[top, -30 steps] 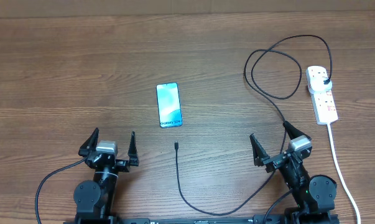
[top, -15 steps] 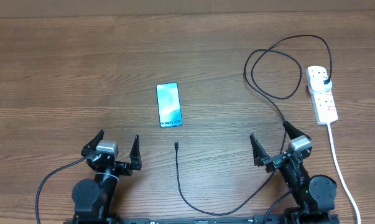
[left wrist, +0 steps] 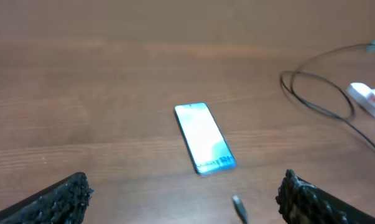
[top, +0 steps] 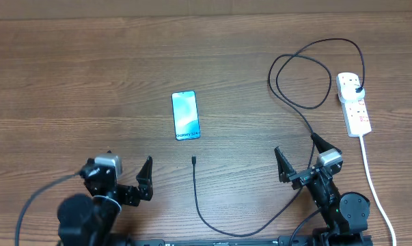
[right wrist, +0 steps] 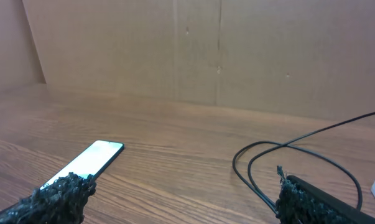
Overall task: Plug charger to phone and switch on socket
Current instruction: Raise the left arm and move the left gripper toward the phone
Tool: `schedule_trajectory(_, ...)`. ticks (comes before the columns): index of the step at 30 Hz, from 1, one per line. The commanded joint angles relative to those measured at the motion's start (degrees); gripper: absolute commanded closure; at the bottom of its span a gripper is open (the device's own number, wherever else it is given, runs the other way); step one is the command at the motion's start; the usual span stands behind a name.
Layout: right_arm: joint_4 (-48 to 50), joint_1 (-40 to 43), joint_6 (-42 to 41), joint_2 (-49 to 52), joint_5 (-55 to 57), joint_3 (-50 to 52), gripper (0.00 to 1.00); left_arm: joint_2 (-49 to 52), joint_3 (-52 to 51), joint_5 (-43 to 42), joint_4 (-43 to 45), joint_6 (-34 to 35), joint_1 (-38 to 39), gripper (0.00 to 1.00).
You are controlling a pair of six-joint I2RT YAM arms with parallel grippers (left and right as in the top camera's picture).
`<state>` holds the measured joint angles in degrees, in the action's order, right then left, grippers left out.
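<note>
On table [top: 69, 68]: one phone [top: 185, 115], one charger [top: 195, 184], one socket [top: 354, 104].

Slim blue-screened phone [top: 186, 115] sits mid brown wooden table [top: 89, 82], thin black charger cable [top: 195, 188] ending just in front, not touching. White plastic power strip [top: 354, 104] far right, cable plugged into its back end I think.

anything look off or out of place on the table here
Nothing is spilled or damaged. The only loose end: the charger's connector tip lies bare on the table just short of the phone, not plugged in, while its plug head sits in the socket.
</note>
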<state>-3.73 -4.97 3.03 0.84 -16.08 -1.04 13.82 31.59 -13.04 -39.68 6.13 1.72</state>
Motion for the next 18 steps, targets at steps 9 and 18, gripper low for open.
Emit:
schedule_trajectory(9,0.3,-0.1,0.2,-0.7,0.4,0.6,0.0,36.3,34.7,-9.6,-20.0,1.1,-0.5,0.0)
schedule_trajectory(18,0.3,-0.1,0.2,-0.7,0.4,0.6,0.0,62.3,58.9,-9.5,-39.9,0.3,-0.5,0.0)
